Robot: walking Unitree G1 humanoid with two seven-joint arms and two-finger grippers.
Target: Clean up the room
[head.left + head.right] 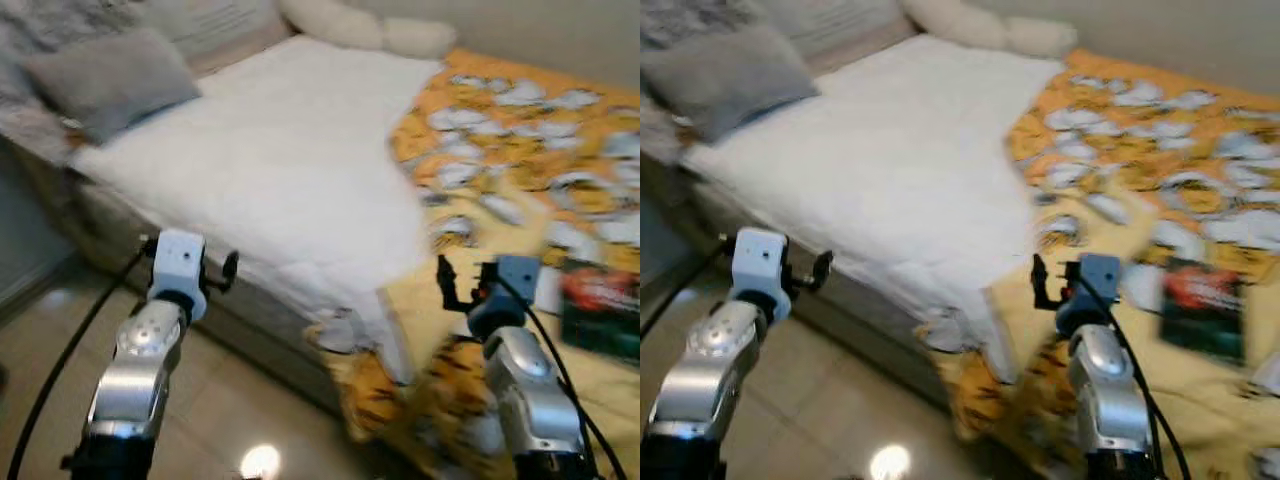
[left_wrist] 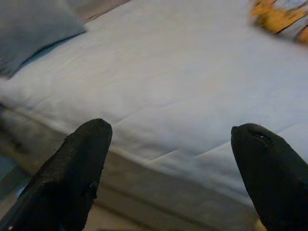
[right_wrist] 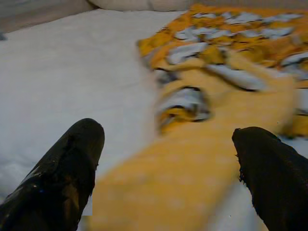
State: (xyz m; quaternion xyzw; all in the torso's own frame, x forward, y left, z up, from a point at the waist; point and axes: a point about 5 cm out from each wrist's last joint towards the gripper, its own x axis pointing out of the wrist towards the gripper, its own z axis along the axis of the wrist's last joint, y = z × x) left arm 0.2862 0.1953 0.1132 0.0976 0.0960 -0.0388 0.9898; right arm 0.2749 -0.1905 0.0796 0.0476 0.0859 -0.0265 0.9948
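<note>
The yellow blanket point(image 1: 520, 150) with its orange and grey print lies rumpled over the right half of the bed point(image 1: 270, 170), one edge spilling toward the floor point(image 1: 220, 400). A dark book point(image 1: 1205, 310) rests on it. A grey pillow point(image 1: 105, 80) sits at the bed's far left. The left gripper point(image 2: 168, 144) hovers before the white sheet, jaws released and empty; the right gripper point(image 3: 168, 144) hangs over the blanket, jaws likewise spread.

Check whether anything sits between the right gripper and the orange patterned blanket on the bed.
Nothing visible blocks it. The right gripper, jaws open, hangs just above the orange blanket, whose folded yellow underside lies directly beneath it. The dark book lies further to the right on the blanket, off the path.
</note>
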